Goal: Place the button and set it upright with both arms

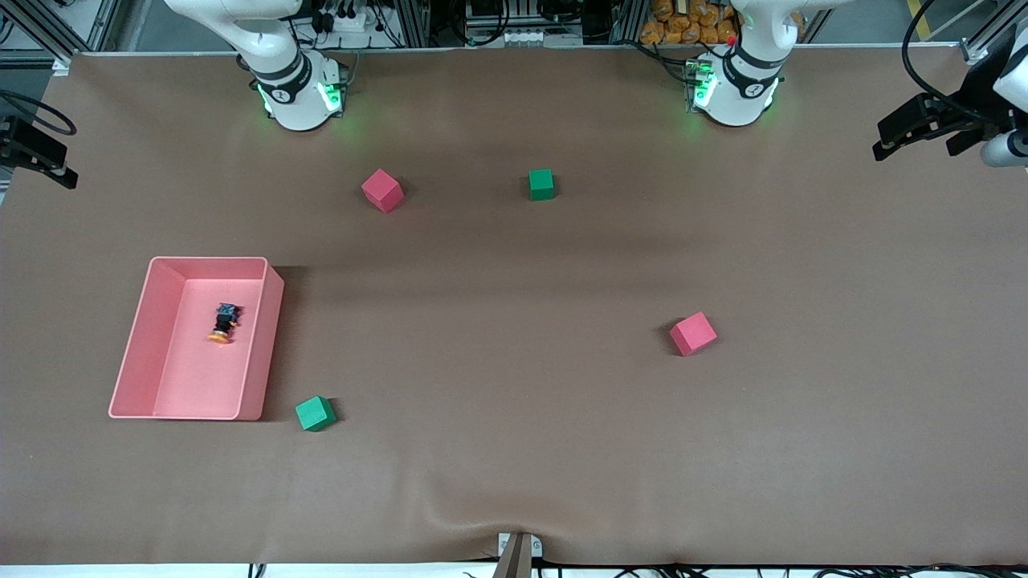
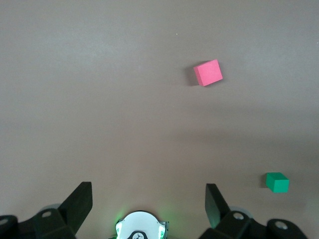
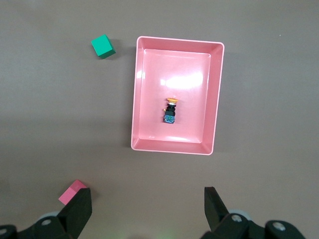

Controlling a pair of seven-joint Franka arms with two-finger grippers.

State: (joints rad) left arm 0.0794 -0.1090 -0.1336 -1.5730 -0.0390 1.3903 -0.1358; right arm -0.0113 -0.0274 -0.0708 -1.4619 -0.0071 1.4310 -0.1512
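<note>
The button [image 1: 223,323] lies on its side on the floor of a pink bin [image 1: 267,337], toward the right arm's end of the table. Its orange cap points toward the front camera and its blue-black block toward the robots' bases. In the right wrist view the button [image 3: 171,110] shows in the bin [image 3: 135,99]. My right gripper [image 3: 148,206] hangs open and empty high over the table between its base and the bin. My left gripper [image 2: 148,201] is open and empty, high over the table in front of its own base [image 2: 141,226]. Both hands show at the edges of the front view.
One red cube [image 1: 382,190] and one green cube [image 1: 541,185] sit between the two bases. Another red cube [image 1: 693,333] lies toward the left arm's end. A second green cube [image 1: 315,413] sits by the bin's corner nearest the front camera. My black grippers hang over the table.
</note>
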